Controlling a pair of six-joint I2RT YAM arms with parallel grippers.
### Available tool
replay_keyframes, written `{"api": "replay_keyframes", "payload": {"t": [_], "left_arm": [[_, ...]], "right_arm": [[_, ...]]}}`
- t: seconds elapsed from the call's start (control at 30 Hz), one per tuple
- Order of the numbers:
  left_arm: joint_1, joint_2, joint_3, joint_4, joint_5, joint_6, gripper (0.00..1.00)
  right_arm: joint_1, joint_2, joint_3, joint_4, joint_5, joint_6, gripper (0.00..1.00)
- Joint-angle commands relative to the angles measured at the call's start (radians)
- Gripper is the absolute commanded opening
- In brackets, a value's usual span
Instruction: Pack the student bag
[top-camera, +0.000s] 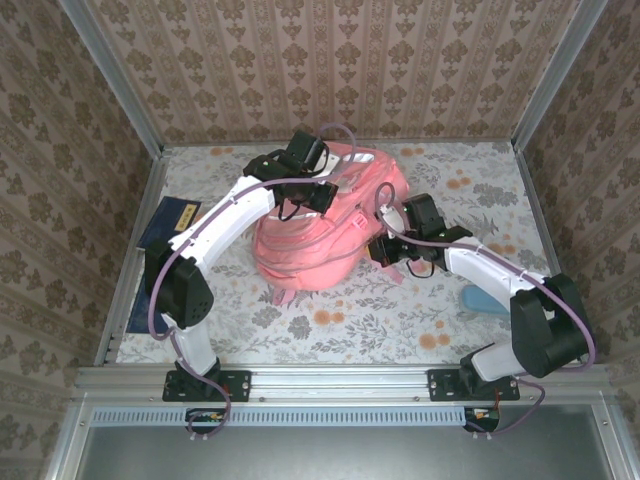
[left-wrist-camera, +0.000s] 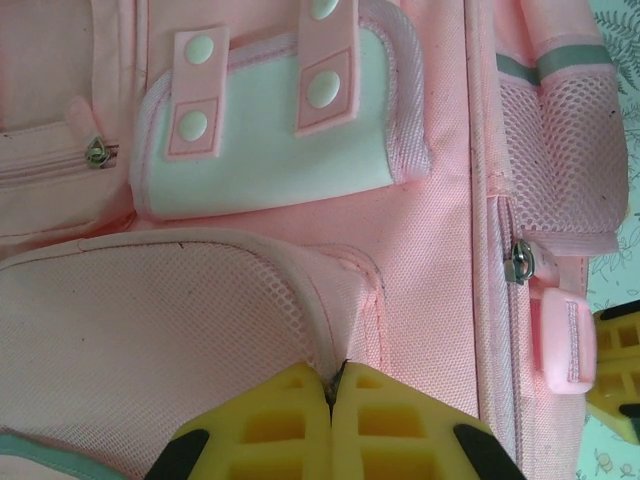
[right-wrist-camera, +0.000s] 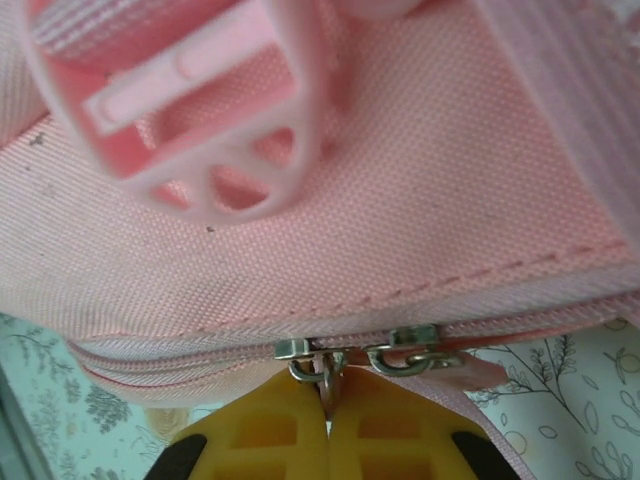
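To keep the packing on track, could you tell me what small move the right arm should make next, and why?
Probably draw the right gripper along the zip line: its jaws are shut on a zip pull of the bag, while the left gripper pinches its fabric.

The floral-patterned table (top-camera: 340, 320) carries the salmon-pink student bag (top-camera: 310, 255) at its middle, reaching toward the far edge, a dark blue book (top-camera: 165, 225) against its left edge, and a teal case (top-camera: 482, 298) toward its near right corner.
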Motion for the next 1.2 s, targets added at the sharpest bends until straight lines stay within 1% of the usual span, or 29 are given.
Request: {"api": "replay_keyframes", "payload": {"t": [0.0, 0.07, 0.17, 0.3, 0.5, 0.6, 0.67, 0.73, 0.77, 0.87, 0.9, 0.97, 1.0, 1.03, 1.07, 1.17], "left_arm": [[0.012, -0.026, 0.023, 0.115, -0.044, -0.074, 0.00], [0.013, -0.011, 0.024, 0.127, -0.075, -0.128, 0.00], [0.013, 0.019, 0.034, 0.137, -0.093, -0.191, 0.00], [0.013, 0.042, 0.032, 0.193, -0.076, -0.259, 0.00], [0.013, 0.090, 0.064, 0.202, -0.044, -0.301, 0.00], [0.015, 0.094, 0.052, 0.218, -0.037, -0.308, 0.00], [0.016, 0.092, 0.043, 0.228, -0.027, -0.308, 0.00], [0.019, 0.089, 0.037, 0.235, -0.011, -0.301, 0.00], [0.019, 0.085, 0.036, 0.235, 0.000, -0.294, 0.00], [0.022, 0.075, 0.021, 0.239, 0.032, -0.259, 0.00], [0.022, 0.066, 0.010, 0.247, 0.051, -0.244, 0.00], [0.025, 0.047, -0.018, 0.267, 0.083, -0.216, 0.00], [0.024, 0.034, -0.034, 0.279, 0.094, -0.203, 0.00], [0.025, 0.024, -0.045, 0.287, 0.100, -0.193, 0.00], [0.024, 0.015, -0.054, 0.294, 0.104, -0.183, 0.00], [0.024, 0.003, -0.061, 0.303, 0.113, -0.173, 0.00]], "right_arm": [[0.039, -0.063, 0.005, -0.006, 0.109, -0.023, 0.00], [0.072, -0.097, -0.009, -0.015, 0.160, -0.020, 0.00], [0.128, -0.136, -0.048, 0.011, 0.175, -0.001, 0.00], [0.200, -0.137, -0.086, 0.061, 0.141, 0.029, 0.00], [0.309, -0.084, -0.066, 0.110, 0.054, 0.047, 0.00], [0.321, -0.098, -0.083, 0.152, 0.029, 0.071, 0.00], [0.318, -0.122, -0.101, 0.171, 0.055, 0.088, 0.00], [0.306, -0.152, -0.116, 0.167, 0.109, 0.117, 0.00], [0.294, -0.170, -0.126, 0.166, 0.125, 0.138, 0.02], [0.251, -0.247, -0.157, 0.149, 0.220, 0.238, 0.26], [0.235, -0.280, -0.154, 0.116, 0.265, 0.286, 0.39], [0.198, -0.343, -0.138, 0.037, 0.330, 0.383, 0.51], [0.177, -0.370, -0.138, 0.020, 0.339, 0.428, 0.59], [0.160, -0.385, -0.139, 0.008, 0.338, 0.471, 0.64], [0.141, -0.394, -0.137, -0.007, 0.332, 0.523, 0.66], [0.097, -0.367, -0.125, -0.021, 0.273, 0.657, 0.66]]}}
